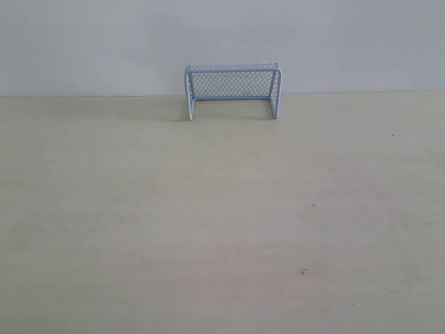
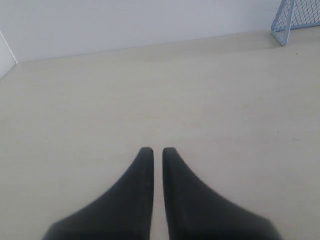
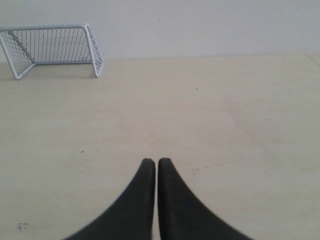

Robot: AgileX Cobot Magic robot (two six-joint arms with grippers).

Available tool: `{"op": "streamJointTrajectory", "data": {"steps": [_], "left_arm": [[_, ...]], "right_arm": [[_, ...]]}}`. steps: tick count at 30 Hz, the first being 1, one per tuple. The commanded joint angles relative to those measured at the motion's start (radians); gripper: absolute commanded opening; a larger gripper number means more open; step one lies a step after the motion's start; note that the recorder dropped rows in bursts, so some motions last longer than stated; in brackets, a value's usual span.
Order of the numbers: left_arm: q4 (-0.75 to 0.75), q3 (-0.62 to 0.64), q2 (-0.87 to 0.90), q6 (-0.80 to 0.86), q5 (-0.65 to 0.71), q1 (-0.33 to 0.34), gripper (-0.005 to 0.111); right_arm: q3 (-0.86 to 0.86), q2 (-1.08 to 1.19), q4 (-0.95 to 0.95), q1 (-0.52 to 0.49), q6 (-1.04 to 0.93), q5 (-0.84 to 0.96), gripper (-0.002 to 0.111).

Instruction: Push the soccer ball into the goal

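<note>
The pale blue-grey goal with fine mesh netting stands at the table's far edge against the white wall, its mouth facing the table. A corner of the goal shows in the left wrist view, and the whole goal in the right wrist view. The soccer ball is out of view in every frame. My left gripper is shut with nothing between its black fingers, far from the goal. My right gripper is likewise shut and empty over bare table. Neither gripper appears in the exterior view.
The pale wooden table spreads wide in front of the goal, with a few small dark specks. A white wall rises right behind the goal.
</note>
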Motion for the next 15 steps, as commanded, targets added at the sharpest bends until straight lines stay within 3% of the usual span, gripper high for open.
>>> {"op": "streamJointTrajectory", "data": {"steps": [1,15], "left_arm": [[0.000,-0.004,0.006,-0.009,-0.003,-0.008,0.006],[0.000,-0.004,0.006,-0.009,-0.003,-0.008,0.006]], "right_arm": [[0.000,-0.005,-0.003,-0.007,-0.005,0.007,0.000],[0.000,-0.005,0.003,-0.007,-0.023,0.015,0.000]]}}
